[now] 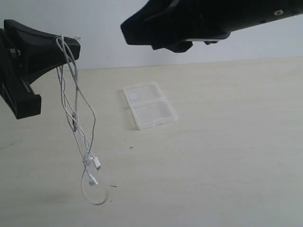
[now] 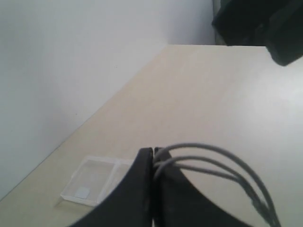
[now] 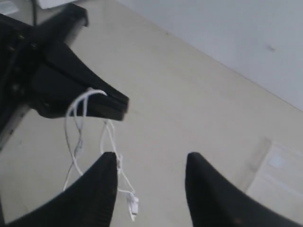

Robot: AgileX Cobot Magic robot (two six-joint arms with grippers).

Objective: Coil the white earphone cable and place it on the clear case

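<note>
White earphone cable (image 1: pixel 74 124) hangs in long loose loops from the left claw (image 1: pixel 70 47), up in the air on the left side. That claw is pinched tight on the top of the loops. The earbuds dangle low, and I cannot tell if the lowest loop touches the table (image 1: pixel 227 142).

The right claw (image 3: pixel 151 161) is high up, just beside the left one. Its two fingers are spread apart with nothing between them.

The clear case (image 1: pixel 150 112) lies flat and open, well apart from the cable, in the far middle of the table.

I think the job now is to gather the hanging part into a smaller bunch. The right claw should take the strands at the top, right by the left claw, and not tug, or the loops may slip out.

One half of the case has a small white label (image 1: pixel 134 96). It is too small to read.
</note>
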